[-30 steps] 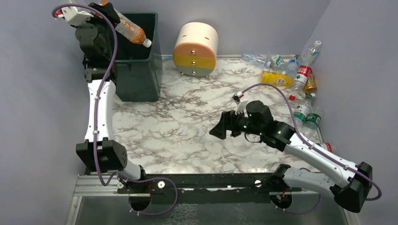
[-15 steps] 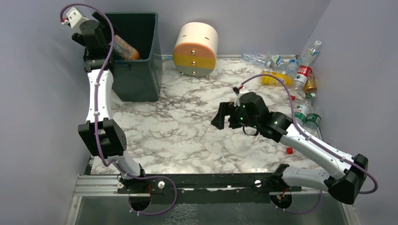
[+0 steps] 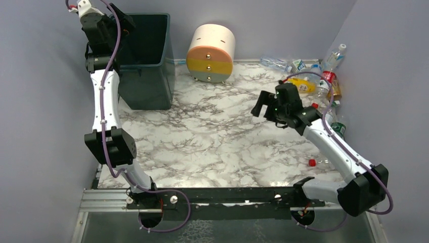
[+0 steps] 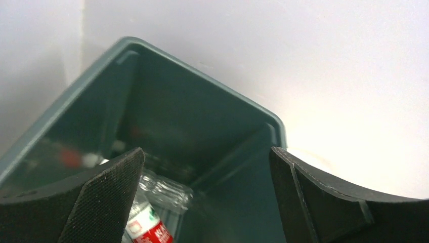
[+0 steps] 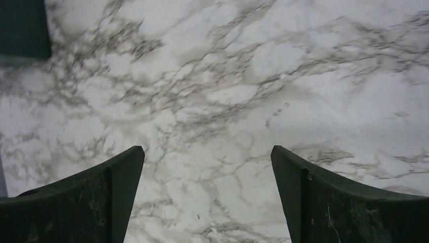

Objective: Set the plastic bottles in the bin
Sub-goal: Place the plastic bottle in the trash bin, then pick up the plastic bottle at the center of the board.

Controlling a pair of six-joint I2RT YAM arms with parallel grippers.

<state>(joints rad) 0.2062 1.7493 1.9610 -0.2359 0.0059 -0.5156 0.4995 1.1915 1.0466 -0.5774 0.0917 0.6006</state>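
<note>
The dark green bin stands at the back left. My left gripper hangs open over its left rim with nothing between the fingers. In the left wrist view the left gripper looks down into the bin, where a clear bottle with a red label lies at the bottom. Several plastic bottles are heaped in the back right corner, among them a yellow one. My right gripper is open above bare marble, left of that heap. The right gripper holds nothing.
A round cream, yellow and grey drawer unit sits at the back centre. A clear bottle with a red cap lies on the marble table near the right arm. Grey walls close in on the left, back and right.
The left gripper opened and the orange bottle dropped out of sight into the bin. The right arm swung right and back toward the bottle heap, still open.
</note>
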